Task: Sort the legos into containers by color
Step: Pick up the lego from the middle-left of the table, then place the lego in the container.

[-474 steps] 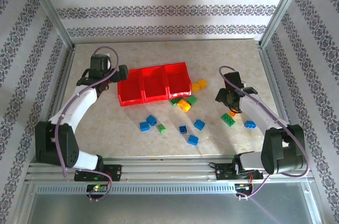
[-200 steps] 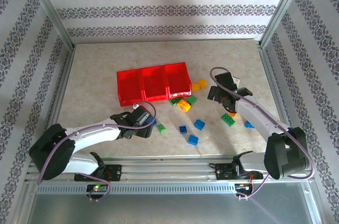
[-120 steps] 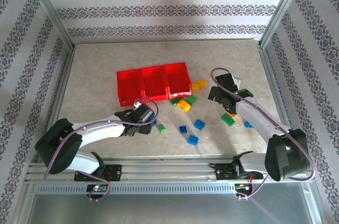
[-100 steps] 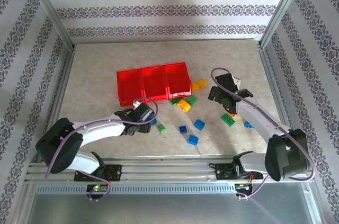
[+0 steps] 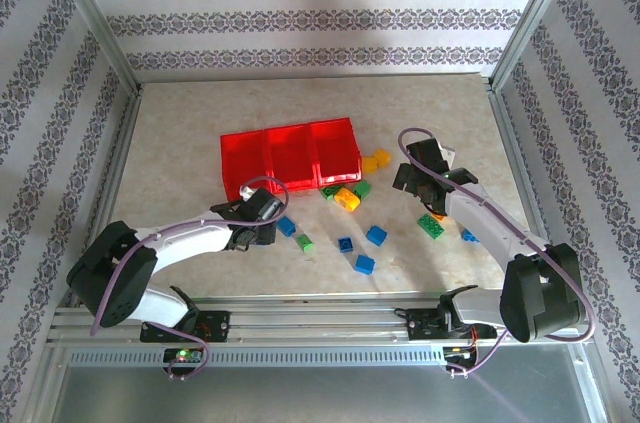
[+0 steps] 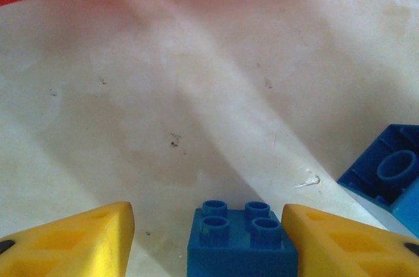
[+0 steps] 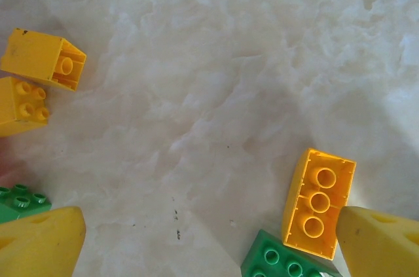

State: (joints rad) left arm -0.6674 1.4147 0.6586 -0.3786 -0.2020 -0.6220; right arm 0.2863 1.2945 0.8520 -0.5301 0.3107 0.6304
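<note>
The left gripper sits low over the table. Its fingers are spread either side of a blue brick, with a gap between one finger and the brick. The red containers lie just beyond, to the far side. The right gripper, right of the containers, is spread wide, and an upturned orange brick touching a green brick lies beside one finger. Other legos lie scattered on the near side.

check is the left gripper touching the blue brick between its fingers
Cannot tell. Left wrist view: table separates the blue brick from one finger, but the other finger lines up with its edge, contact unclear.
</note>
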